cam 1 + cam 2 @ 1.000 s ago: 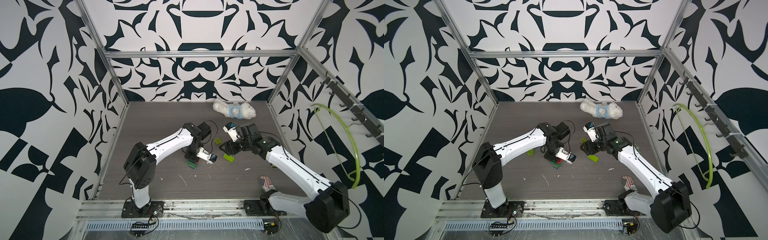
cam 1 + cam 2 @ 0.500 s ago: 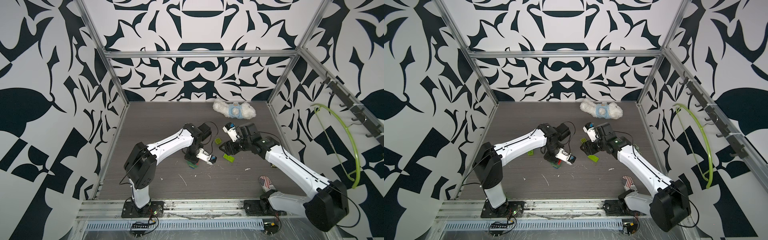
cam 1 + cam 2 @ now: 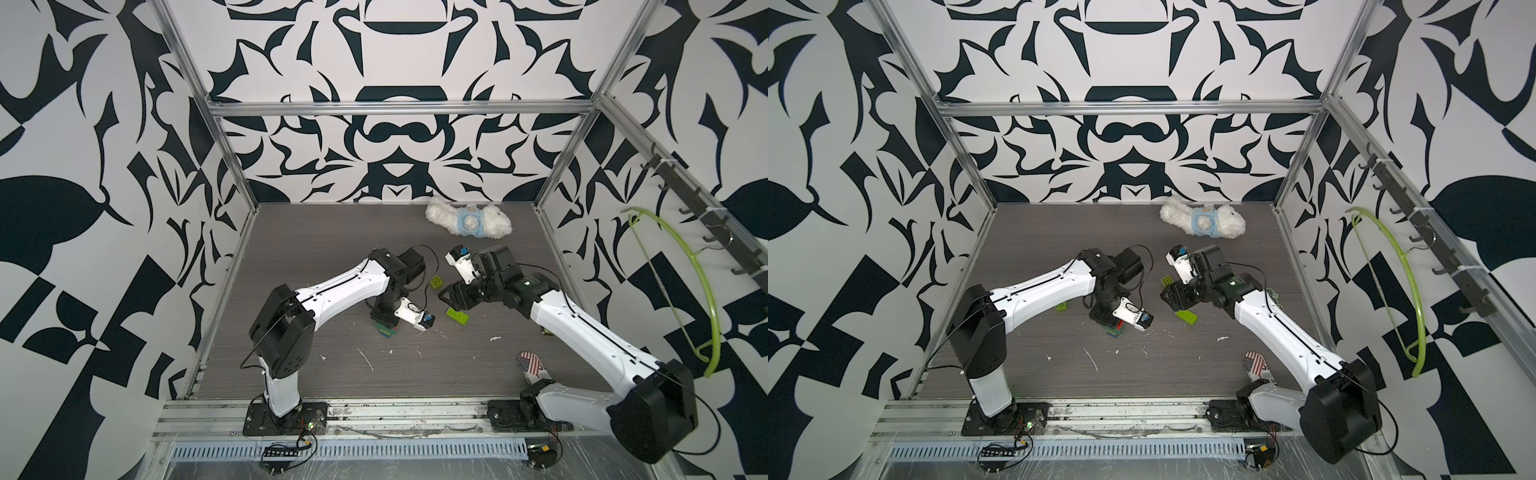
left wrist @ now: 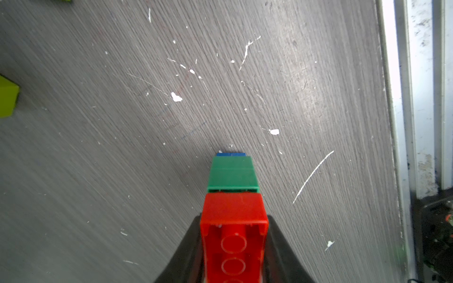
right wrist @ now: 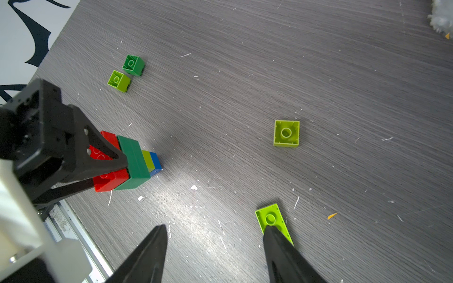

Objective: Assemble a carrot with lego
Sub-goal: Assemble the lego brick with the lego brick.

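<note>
My left gripper (image 4: 234,220) is shut on the red brick (image 4: 234,215) of the partly built carrot (image 5: 133,163). That stack runs red, dark green, lime, blue, with the blue end toward the table; contact is unclear. Both top views show the stack (image 3: 386,330) (image 3: 1115,330) under the left wrist. My right gripper (image 5: 214,230) stands open and empty well above the table. One of its fingers (image 5: 277,242) overlaps a flat lime oblong lego brick (image 5: 269,216). A lime square brick (image 5: 286,133) lies beyond it. A small dark green brick (image 5: 133,65) and a small lime brick (image 5: 119,80) sit together farther off.
A white plush toy (image 3: 467,222) lies at the back of the table. A flag-patterned object (image 3: 532,365) sits near the right arm's base. A lime hanger (image 3: 702,291) hangs on the right wall. A metal rail (image 3: 374,415) runs along the front edge.
</note>
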